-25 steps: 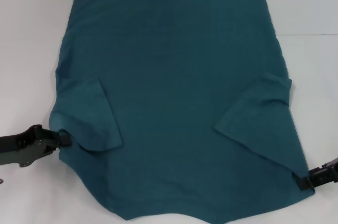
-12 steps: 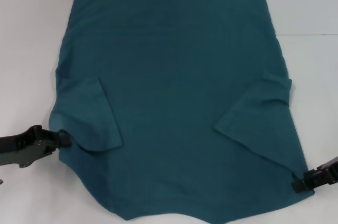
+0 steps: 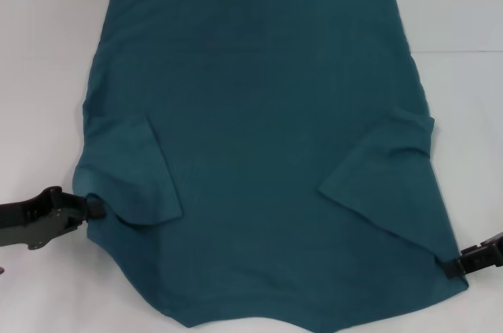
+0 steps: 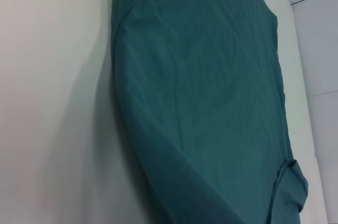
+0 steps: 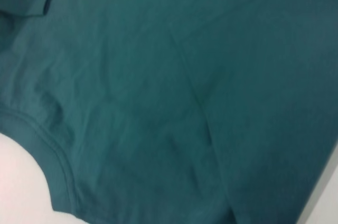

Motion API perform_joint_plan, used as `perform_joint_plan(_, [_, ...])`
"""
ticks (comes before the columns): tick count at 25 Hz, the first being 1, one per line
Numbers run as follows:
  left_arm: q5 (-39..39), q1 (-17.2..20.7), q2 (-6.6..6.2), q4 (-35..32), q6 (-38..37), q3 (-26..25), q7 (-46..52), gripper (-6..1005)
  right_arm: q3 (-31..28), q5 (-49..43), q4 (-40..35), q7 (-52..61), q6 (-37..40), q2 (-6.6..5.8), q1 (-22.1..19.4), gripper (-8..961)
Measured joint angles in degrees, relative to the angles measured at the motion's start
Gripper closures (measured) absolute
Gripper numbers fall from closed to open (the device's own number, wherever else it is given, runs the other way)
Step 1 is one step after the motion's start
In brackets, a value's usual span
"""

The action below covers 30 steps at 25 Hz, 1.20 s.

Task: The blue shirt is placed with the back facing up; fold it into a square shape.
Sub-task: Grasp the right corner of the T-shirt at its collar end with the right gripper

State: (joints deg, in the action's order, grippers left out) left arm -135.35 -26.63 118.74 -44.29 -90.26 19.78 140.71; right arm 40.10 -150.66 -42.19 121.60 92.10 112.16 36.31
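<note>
The blue shirt (image 3: pixel 251 137) lies flat on the white table, with both short sleeves folded inward onto the body. The left sleeve (image 3: pixel 141 172) and the right sleeve (image 3: pixel 385 168) lie as flaps. My left gripper (image 3: pixel 93 207) is at the shirt's near left edge, shut on a small bunch of cloth there. My right gripper (image 3: pixel 454 266) touches the shirt's near right corner. The left wrist view shows the shirt (image 4: pixel 211 92) stretching away. The right wrist view is filled with cloth and the collar rim (image 5: pixel 47 145).
White table (image 3: pixel 47 58) shows around the shirt on the left, right and near sides. A seam line in the surface (image 3: pixel 464 52) runs at the far right. Nothing else stands on the table.
The right gripper dipped inward and down at the shirt's corner half a second ago, then came back slightly up and to the right. The left gripper and the shirt have not moved.
</note>
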Motion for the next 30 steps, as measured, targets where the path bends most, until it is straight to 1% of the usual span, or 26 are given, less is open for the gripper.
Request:
perform_joint_plan(4, [0.0, 0.0, 0.0, 0.0, 0.0, 0.0, 0.0, 991, 0.01, 0.0, 0.13, 0.32, -0.45, 0.07, -0.02, 282])
perform_joint_plan(10, [0.0, 0.0, 0.0, 0.0, 0.0, 0.0, 0.06, 990, 0.48, 0.01, 0.48, 0.64, -0.4, 0.54, 0.44, 282])
perform_joint_plan(21, [0.0, -0.16, 0.0, 0.0, 0.0, 0.0, 0.09, 989, 1.48, 0.32, 0.56, 0.66, 0.58, 2.06, 1.78, 283])
perform_joint_plan(30, [0.0, -0.11, 0.0, 0.0, -0.01, 0.0, 0.09, 989, 1.24, 0.59, 0.55, 0.66, 1.0, 2.47, 2.2, 284])
